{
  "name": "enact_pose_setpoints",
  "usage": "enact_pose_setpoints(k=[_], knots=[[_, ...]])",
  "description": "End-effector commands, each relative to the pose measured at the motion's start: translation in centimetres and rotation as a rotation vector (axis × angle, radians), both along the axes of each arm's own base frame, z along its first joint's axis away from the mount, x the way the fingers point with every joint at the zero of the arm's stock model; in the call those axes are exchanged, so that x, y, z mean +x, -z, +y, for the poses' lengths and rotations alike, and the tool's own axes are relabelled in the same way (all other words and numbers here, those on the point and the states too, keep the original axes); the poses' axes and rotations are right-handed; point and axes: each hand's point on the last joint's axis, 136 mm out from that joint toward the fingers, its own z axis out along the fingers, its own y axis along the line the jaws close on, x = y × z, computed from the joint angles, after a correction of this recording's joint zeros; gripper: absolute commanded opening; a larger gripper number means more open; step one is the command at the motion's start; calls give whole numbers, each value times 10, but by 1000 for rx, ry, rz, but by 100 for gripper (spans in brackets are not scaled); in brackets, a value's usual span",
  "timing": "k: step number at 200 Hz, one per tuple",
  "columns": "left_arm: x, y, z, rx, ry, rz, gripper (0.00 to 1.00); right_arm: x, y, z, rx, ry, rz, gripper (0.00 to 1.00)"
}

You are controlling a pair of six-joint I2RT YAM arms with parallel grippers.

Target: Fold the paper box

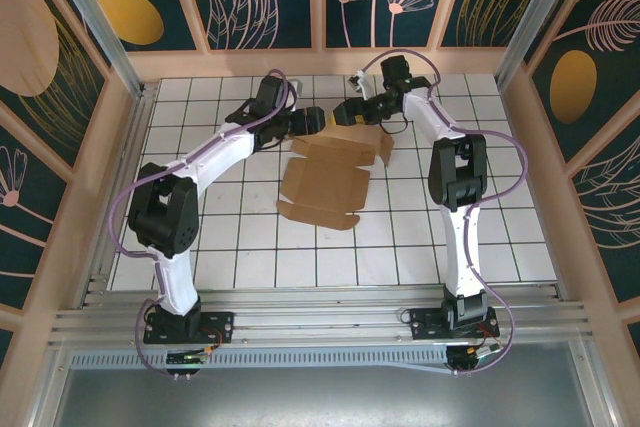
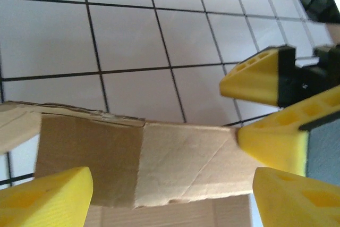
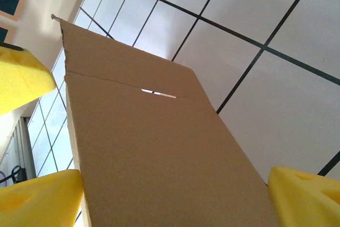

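The paper box (image 1: 330, 179) lies opened out and mostly flat on the tiled counter (image 1: 230, 247) between the two arms. Its far edge sits right where the left gripper (image 1: 312, 119) and right gripper (image 1: 345, 112) face each other, close but apart. In the left wrist view a flap runs crosswise between the left jaws, which stand wide and released, grasping nothing — the right gripper's yellow fingers (image 2: 255, 78) sit at the flap's end. The right jaws are likewise spread — a broad cardboard panel lies in the gap between them, unclamped.
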Motion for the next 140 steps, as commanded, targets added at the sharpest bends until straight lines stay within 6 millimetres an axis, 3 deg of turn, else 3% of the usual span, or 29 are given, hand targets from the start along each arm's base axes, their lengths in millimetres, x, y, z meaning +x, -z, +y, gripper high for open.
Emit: enact_pose_setpoints(k=[1,49,83,104,140], knots=[[-4,1,14,154,40,-10,80,-3,-16,1,16,1,-4,91],[4,5,11,173,40,13,86,-2,-31,2,32,7,-18,91],[4,9,-4,103,82,55,85,-3,-35,2,36,10,-17,91],[7,19,1,106,41,104,84,-1,-39,1,40,20,-21,91],[4,24,-4,76,49,144,92,0,-39,2,44,22,-19,91]])
